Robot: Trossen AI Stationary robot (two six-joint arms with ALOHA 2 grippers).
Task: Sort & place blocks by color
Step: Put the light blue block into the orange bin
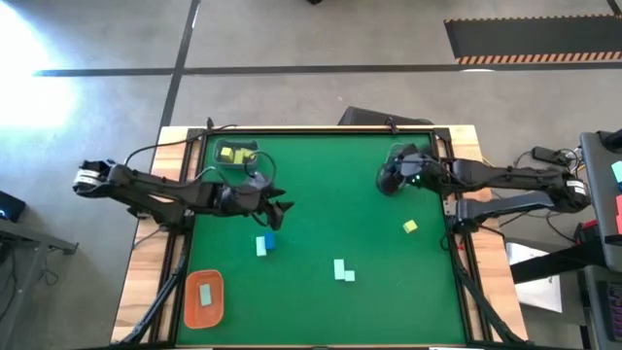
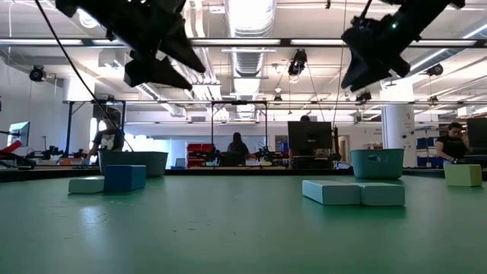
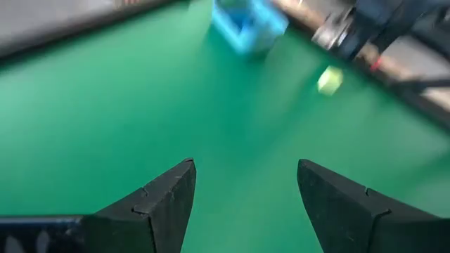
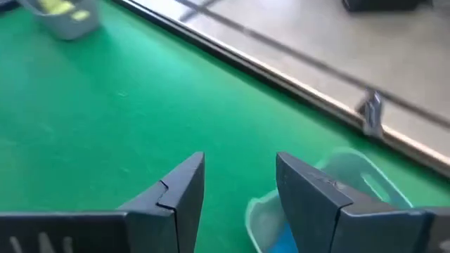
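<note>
So these blocks look like small hard plastic or foam bits, light and rigid with flat faces. My guess is nothing fragile here, and the easy grab is across two opposite flat sides, coming straight down. The brick-shaped ones probably want the short width between the fingers.

Where stuff sits on the green surface (image 1: 330, 185): a blue block (image 1: 268, 239) touching a mint block (image 1: 261, 248), a pair of mint blocks (image 1: 343, 270) nearer the front middle, and a lone yellow block (image 1: 410, 227) over toward the right edge. There are already yellow blocks (image 1: 233, 155) in the grey-blue tray (image 1: 220, 162) at the back left, and an orange tray (image 1: 205, 297) at the front left corner with something pale in it.

The left gripper (image 1: 284, 207) hangs in the air just behind the blue/mint pair, fingers spread fairly wide, nothing between them. The right gripper (image 1: 389, 179) hovers above a second grey-blue tray (image 4: 351, 176) at the back right that has something blue inside; its fingers are parted and empty too. The yellow block lies near it, a bit forward and out to its side.
</note>
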